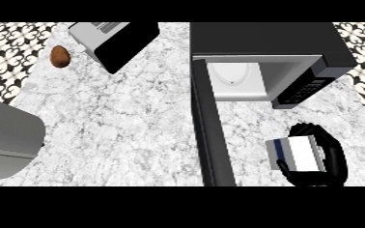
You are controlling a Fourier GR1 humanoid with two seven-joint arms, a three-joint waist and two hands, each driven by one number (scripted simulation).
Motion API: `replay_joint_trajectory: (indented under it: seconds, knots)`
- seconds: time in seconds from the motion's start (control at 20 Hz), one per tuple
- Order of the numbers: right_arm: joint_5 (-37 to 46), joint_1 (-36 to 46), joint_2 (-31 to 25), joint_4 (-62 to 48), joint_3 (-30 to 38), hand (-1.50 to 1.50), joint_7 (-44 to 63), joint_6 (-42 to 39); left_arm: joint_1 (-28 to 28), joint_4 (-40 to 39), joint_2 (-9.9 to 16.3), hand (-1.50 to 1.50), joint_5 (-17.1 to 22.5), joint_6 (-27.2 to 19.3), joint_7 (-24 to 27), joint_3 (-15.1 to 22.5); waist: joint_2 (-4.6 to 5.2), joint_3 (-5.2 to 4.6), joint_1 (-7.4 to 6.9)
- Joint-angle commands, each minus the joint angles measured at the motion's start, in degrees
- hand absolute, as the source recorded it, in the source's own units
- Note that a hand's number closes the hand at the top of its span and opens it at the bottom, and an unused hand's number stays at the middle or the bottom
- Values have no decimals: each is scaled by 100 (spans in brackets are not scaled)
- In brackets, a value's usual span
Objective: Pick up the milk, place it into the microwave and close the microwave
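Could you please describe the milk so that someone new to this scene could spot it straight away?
Find the black microwave at the counter's upper right, its door swung open towards the viewer. Right of that door, the right hand curls round the milk. It is the only white carton with a blue stripe.

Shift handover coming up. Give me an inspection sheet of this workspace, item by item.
Surface: speckled marble counter, no spills seen.
Job's things: milk carton held in front of the microwave; its door stands open, white plate inside.
Clutter: toaster at back left; brown egg-shaped item beside it; grey object at left edge.
Robot hands: right robot hand curled round the milk carton; left not in view.
Cables: nothing seen.
Surroundings: patterned tiles past the counter.
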State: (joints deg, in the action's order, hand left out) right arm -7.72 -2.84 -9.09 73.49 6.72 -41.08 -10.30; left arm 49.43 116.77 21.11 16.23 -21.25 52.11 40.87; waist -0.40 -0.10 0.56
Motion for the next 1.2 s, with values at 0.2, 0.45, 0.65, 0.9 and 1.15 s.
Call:
replay_joint_trajectory:
  seconds: [0.2,0.45,0.65,0.9,1.15]
  knots:
    - [-195,-429,484,1608,-416,150,1110,332,46,113,335,-150,427,154,168,-261,26,6,-71]
    - [703,-231,873,1445,-866,150,973,1097,-331,-14,30,-150,245,-211,-193,-69,38,10,-66]
    - [461,891,592,857,-479,150,1572,1000,-156,36,293,-150,450,21,95,-205,41,11,-113]
    - [1020,1443,704,-206,-471,150,1437,1650,-82,-189,430,-150,563,219,406,-398,47,11,-136]
    - [1292,2422,905,-1212,-468,150,1682,2315,332,32,660,-150,666,285,513,-331,45,12,-169]
